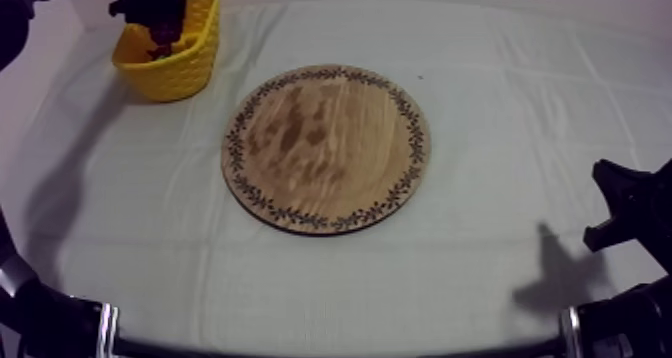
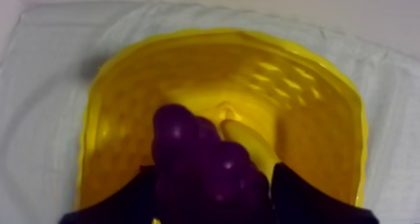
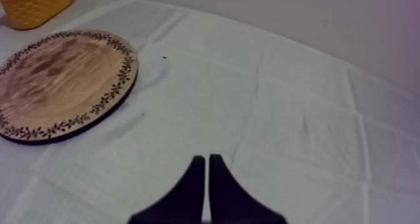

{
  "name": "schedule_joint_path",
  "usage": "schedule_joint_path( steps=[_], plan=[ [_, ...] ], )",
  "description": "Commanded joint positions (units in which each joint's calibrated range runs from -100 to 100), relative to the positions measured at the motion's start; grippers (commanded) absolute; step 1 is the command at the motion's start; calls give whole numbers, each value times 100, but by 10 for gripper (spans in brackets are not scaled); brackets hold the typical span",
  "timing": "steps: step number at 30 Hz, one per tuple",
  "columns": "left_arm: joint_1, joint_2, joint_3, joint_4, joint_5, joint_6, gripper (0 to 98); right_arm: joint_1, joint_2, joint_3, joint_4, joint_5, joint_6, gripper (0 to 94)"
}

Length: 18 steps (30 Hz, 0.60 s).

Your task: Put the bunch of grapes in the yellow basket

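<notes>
Grapes (image 2: 200,157) sit between the left gripper's opening fingers at the mouth of the yellow basket (image 1: 190,70), ten o'clock from the bare wooden board (image 1: 327,147), above a banana (image 2: 250,145). This looks like the placing step, with the fingers already parting. Right gripper (image 3: 207,170), pinched empty, rests at four o'clock

Purple grapes (image 2: 200,167) are inside the yellow basket (image 2: 125,82).

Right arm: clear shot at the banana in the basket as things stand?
Probably not. The left gripper, opening around the bunch of grapes, sits over the yellow basket right above the banana. The right gripper rests shut on the opposite side, beyond the wooden board.
</notes>
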Motion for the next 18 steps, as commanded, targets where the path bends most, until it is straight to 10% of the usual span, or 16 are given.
schedule_joint_path(
  steps=[1, 9, 18],
  plan=[
    [-2, -52, 43, 38, -4, 9, 852, 2, -1, -3, 1, 0, 0, 4],
    [-29, -558, 475, 65, -150, 145, 934, 2, -1, -3, 1, 0, 0, 4],
    [-223, -1998, 1277, 88, -584, 215, 612, 2, -1, -3, 1, 0, 0, 4]
  ],
)
